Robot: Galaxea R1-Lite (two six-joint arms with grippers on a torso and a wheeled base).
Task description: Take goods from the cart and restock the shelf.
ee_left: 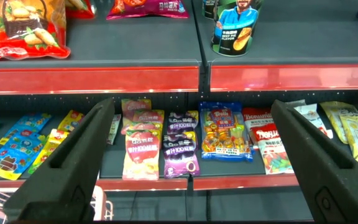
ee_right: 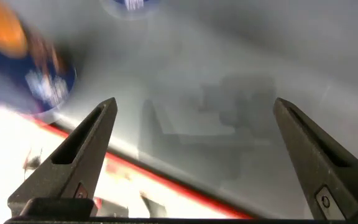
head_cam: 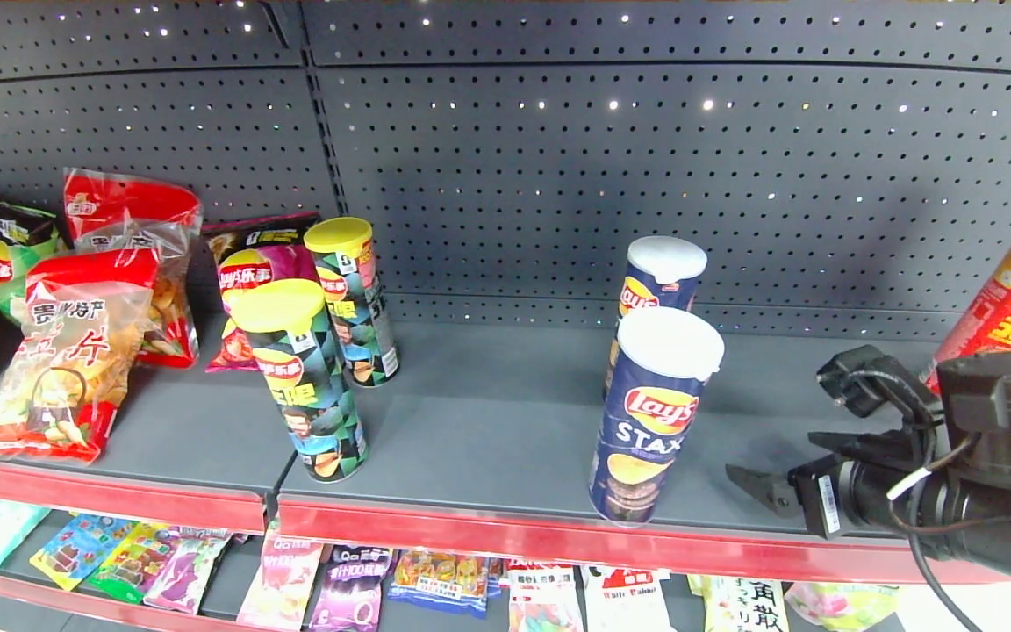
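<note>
Head view: my right hand sits at the lower right of the frame, fingers spread and holding nothing. It is just beside the front blue can, which stands upright at centre right, near the red front lip of the shelf. A second blue can stands directly behind it, and an orange can is at the right edge.

I judge the step in hand to be clearing the hand from the set-down can before fetching more stock. To do it well, I would draw straight back toward the lower right, keep the fingers apart and avoid any leftward sweep. The can is tall, narrow-based and close to the lip, so a nudge could tip it off.

Right wrist view: confirms the parted fingers, with bare shelf between them and the blue can blurred to one side.

Left wrist view: adds my left hand, also released and empty, facing the lower shelf and its sachets.
</note>
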